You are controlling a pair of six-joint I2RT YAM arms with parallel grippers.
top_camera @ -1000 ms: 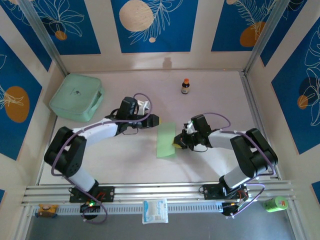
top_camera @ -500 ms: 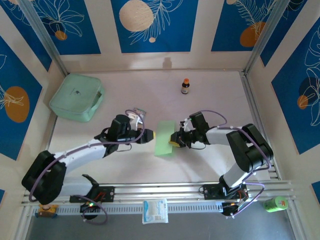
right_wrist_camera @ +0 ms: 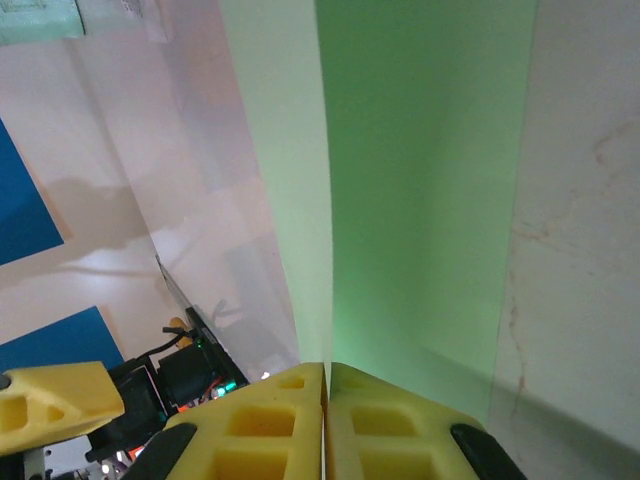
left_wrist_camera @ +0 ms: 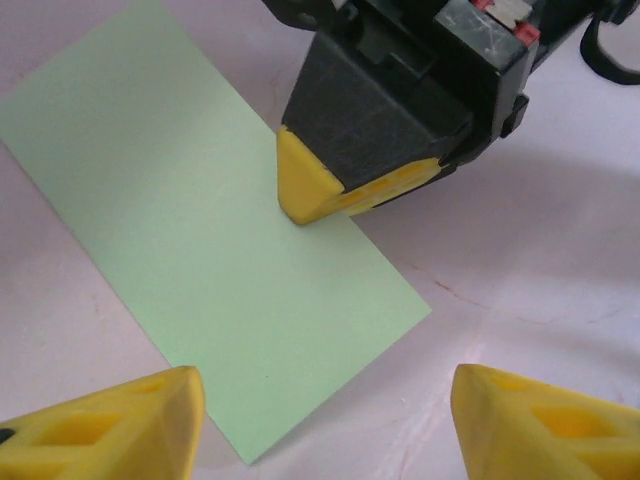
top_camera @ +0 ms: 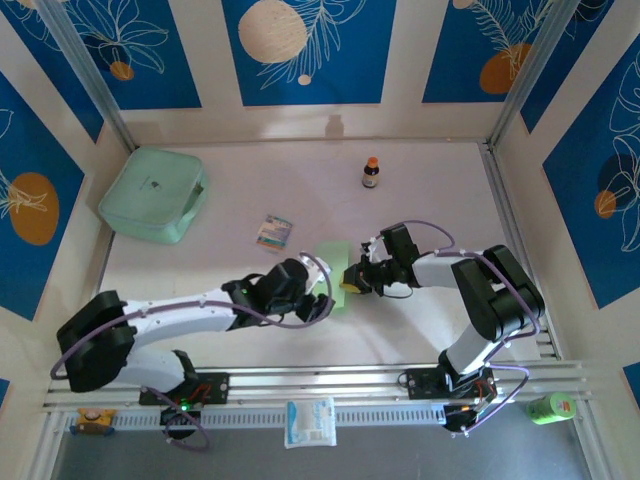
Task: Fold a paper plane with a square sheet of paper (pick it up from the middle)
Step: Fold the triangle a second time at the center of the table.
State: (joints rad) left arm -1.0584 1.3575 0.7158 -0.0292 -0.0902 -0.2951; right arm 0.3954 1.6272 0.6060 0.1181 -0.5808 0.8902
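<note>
Here, the left tool (left_wrist_camera: pixel 325 392) stands wide open and holds nothing; its two yellow fingers (left_wrist_camera: pixel 110 420) hang above one short end of the sheet of paper (left_wrist_camera: pixel 200 230). The right tool (left_wrist_camera: pixel 305 200) is closed, with its yellow tip set down at the long edge of the sheet. The pale green sheet lies on the counter (top_camera: pixel 430 210) as a long rectangle, between the two arms. From it, a small striped packet (top_camera: pixel 273 232) lies at 10 o'clock, a mint-green box (top_camera: pixel 153 194) farther off at 10 o'clock, and a little brown bottle (top_camera: pixel 371 172) at 1 o'clock.
</note>
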